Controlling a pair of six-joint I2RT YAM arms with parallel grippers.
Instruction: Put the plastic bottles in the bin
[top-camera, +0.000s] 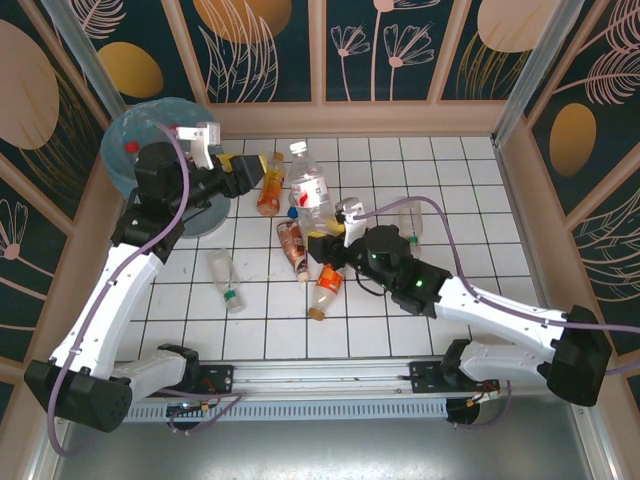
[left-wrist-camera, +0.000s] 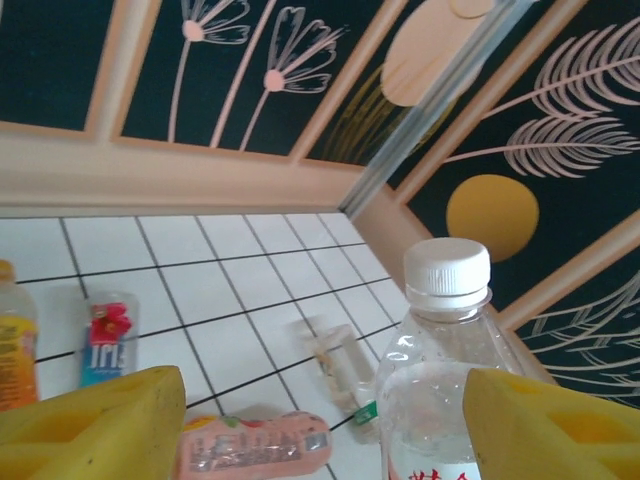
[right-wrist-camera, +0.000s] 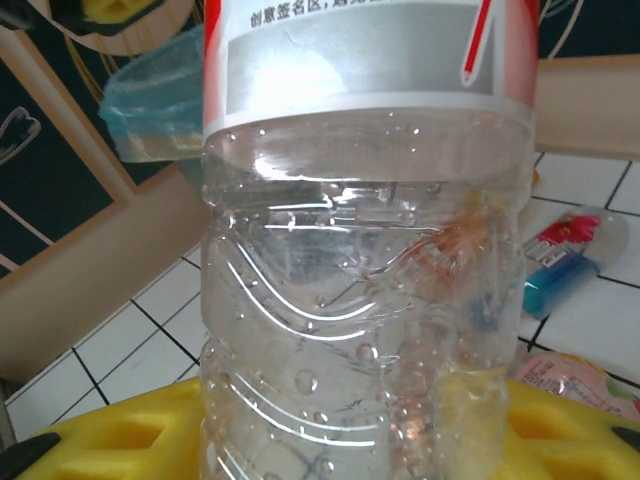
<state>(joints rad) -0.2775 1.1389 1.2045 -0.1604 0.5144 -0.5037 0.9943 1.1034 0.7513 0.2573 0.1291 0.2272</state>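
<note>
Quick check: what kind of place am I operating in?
Likely a staged test cell, not a real room: white tiled tabletop, dark floral wall panels around it, plastic bottles strewn beside a lined bin.

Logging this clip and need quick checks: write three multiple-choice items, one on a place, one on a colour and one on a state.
1. Where does the bin stand?
A) far left corner
B) far right corner
C) between the arm bases

2. What colour is the upright bottle's cap?
A) green
B) white
C) blue

3. How is the left gripper?
A) shut on a bottle
B) shut on the bin's bag
C) open

Key:
1 A: the top view shows it at the far left.
2 B: the left wrist view shows a white cap.
3 C: its yellow fingers stand wide apart, gripping nothing.
</note>
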